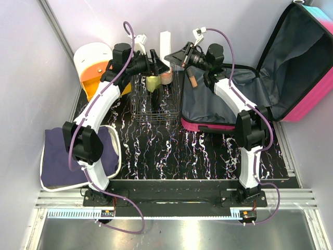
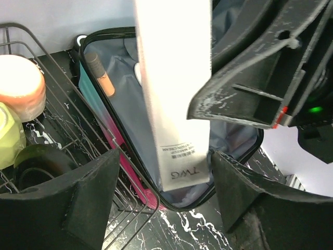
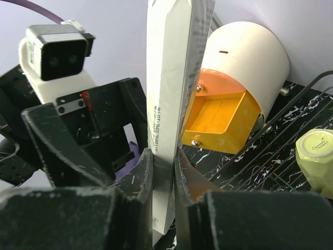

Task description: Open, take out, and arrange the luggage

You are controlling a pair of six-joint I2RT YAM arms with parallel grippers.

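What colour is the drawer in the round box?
The drawer is orange, its box white; clearest in the right wrist view.

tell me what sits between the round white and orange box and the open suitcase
A wire basket with a pale green cup in it stands between the box and the suitcase, clearest in the top view.

Wire basket [image 1: 153, 107] between drawer box [image 1: 93, 60] and luggage [image 1: 203, 107]; left pincer [image 1: 157, 63], right pincer [image 1: 179, 56], white box [image 1: 165, 42] crowd above; near table [image 1: 171, 151] passable.

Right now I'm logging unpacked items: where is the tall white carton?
Top view, centre back: the white carton is held upright in the right gripper above the far edge of the wire basket, between both arms and left of the open luggage.
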